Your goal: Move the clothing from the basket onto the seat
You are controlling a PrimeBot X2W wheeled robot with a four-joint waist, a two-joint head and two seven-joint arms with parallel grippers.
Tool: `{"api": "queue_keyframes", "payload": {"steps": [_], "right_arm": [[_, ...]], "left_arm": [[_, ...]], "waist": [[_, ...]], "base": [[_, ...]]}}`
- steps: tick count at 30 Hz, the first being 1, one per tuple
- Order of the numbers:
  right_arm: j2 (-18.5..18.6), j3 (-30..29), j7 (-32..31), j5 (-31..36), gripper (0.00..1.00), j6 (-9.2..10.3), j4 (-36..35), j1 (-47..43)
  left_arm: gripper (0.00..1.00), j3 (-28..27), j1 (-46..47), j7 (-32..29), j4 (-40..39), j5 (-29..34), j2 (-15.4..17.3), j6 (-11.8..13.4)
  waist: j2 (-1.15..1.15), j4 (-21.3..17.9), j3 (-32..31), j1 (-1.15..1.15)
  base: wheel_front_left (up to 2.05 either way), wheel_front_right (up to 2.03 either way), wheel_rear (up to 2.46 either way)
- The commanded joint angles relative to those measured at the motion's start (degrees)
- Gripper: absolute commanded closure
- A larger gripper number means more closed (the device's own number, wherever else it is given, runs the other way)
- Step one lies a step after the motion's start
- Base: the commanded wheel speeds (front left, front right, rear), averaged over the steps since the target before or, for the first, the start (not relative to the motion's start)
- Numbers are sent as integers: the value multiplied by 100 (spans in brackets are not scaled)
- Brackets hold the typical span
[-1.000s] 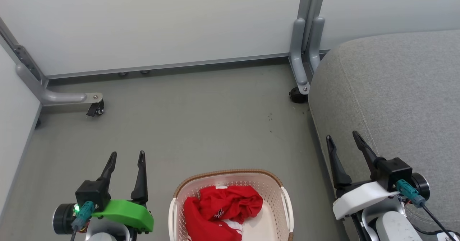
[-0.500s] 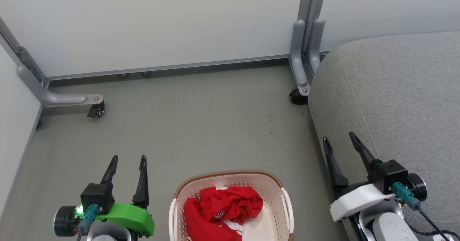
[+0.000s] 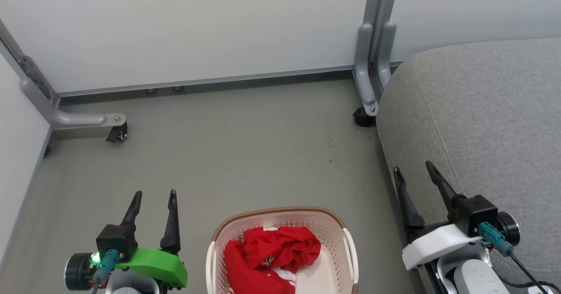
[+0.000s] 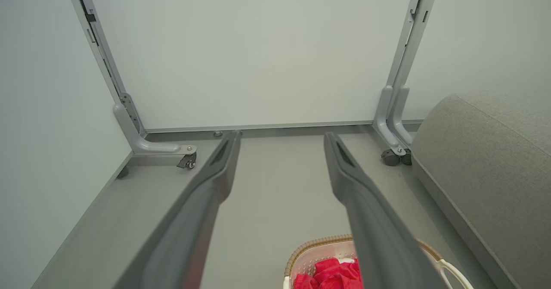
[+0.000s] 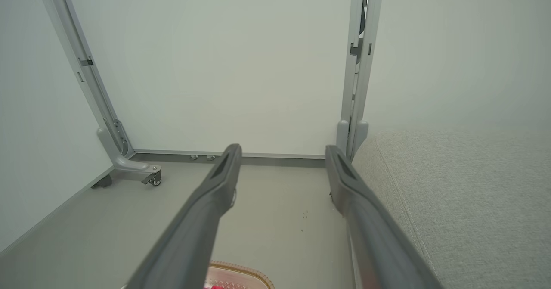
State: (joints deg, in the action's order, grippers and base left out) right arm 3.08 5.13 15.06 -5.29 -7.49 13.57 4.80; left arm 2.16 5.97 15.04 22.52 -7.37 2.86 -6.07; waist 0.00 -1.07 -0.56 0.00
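Left gripper [image 3: 155,193] spread, empty | basket [image 3: 280,209] just right of it | clothing [image 3: 276,248] inside

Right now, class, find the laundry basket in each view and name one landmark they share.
Head view: basket at the bottom centre.
Left wrist view: basket at the bottom edge, right of centre.
Right wrist view: basket rim at the bottom edge, near centre.
Shared landmark: the grey castor foot at the left.
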Motion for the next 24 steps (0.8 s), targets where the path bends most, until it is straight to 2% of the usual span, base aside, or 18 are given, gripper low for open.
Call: {"api": "queue_keyframes", "payload": {"steps": [1, 6, 14, 24], "right_arm": [[14, 5, 17, -27, 0, 0, 11, -8], [17, -20, 17, -28, 0, 0, -63, 104], [79, -2, 17, -92, 0, 0, -310, 509], [58, 157, 17, -168, 0, 0, -708, 1153]], "left_arm": [[0, 9, 19, 20, -9, -3, 7, 6], [0, 240, 282, 20, 74, -9, 9, -23], [0, 1036, 1065, 11, 573, 37, 10, 64], [0, 2323, 2312, 9, 2227, 196, 15, 269]], "waist": [[0, -1, 10, 0], [0, -18, 176, 0], [0, -202, 980, 0], [0, -689, 2247, 0]], "base": [[0, 0, 0], [0, 0, 0], [0, 0, 0], [0, 0, 0]]}}
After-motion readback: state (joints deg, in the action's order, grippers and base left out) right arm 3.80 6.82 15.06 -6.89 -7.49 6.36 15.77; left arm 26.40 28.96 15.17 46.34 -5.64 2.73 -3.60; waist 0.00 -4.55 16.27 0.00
